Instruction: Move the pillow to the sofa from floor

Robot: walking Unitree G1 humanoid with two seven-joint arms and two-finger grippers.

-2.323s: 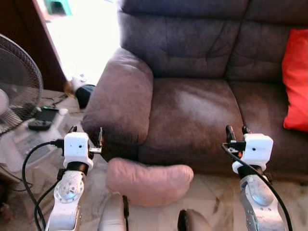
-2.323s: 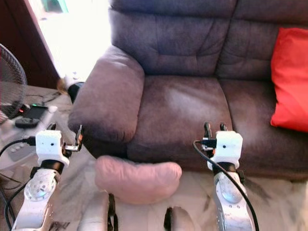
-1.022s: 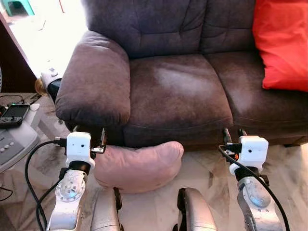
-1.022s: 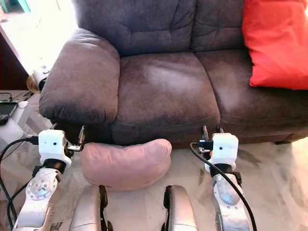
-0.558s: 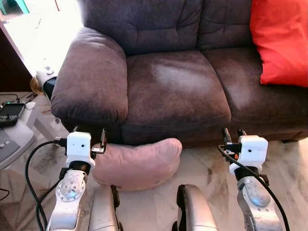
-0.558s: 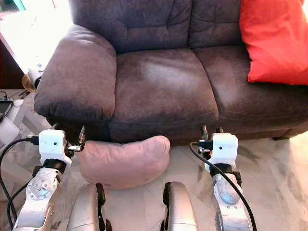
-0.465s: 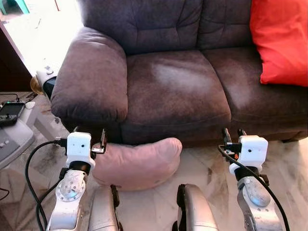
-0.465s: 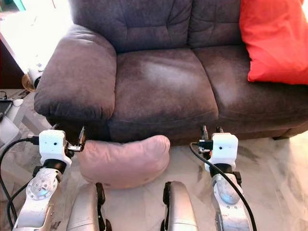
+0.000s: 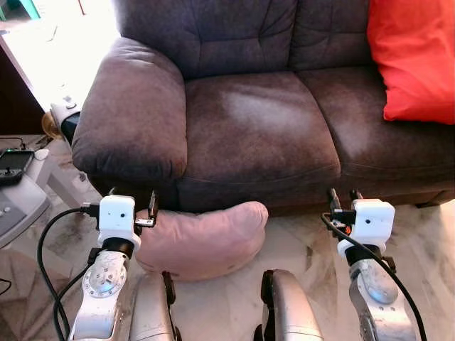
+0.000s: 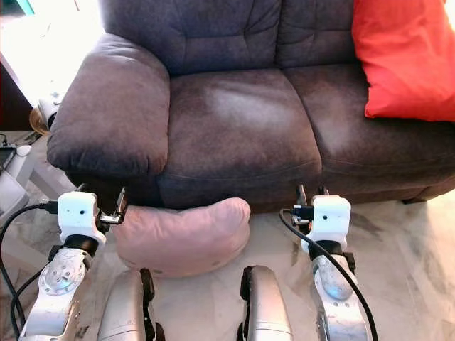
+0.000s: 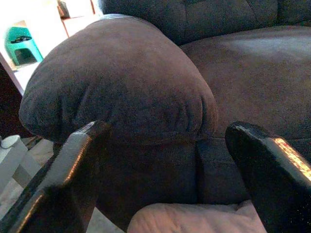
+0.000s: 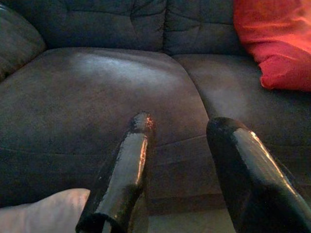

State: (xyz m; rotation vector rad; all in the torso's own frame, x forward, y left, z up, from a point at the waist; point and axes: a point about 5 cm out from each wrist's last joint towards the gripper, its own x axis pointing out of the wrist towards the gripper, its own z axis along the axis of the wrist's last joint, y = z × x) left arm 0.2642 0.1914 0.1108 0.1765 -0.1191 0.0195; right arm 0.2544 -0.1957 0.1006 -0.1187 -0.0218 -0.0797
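Pillow (image 9: 202,238) lies on the floor (image 9: 313,245) against the sofa (image 9: 256,135) front, below the armrest, at 6 o'clock of the seat. Judged soft, light, squashy; best pinched at both ends. Left gripper (image 9: 131,201) at the pillow's 9 o'clock end, right gripper (image 9: 343,201) well off at 3 o'clock; both jaws open, empty. Eye views add a red cushion (image 9: 412,60) at 2 o'clock; left wrist view shows armrest and pillow edge close.

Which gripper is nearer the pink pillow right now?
Left. The left gripper hangs open right at the pink pillow's left end; the right gripper, also open, sits off past its right end.
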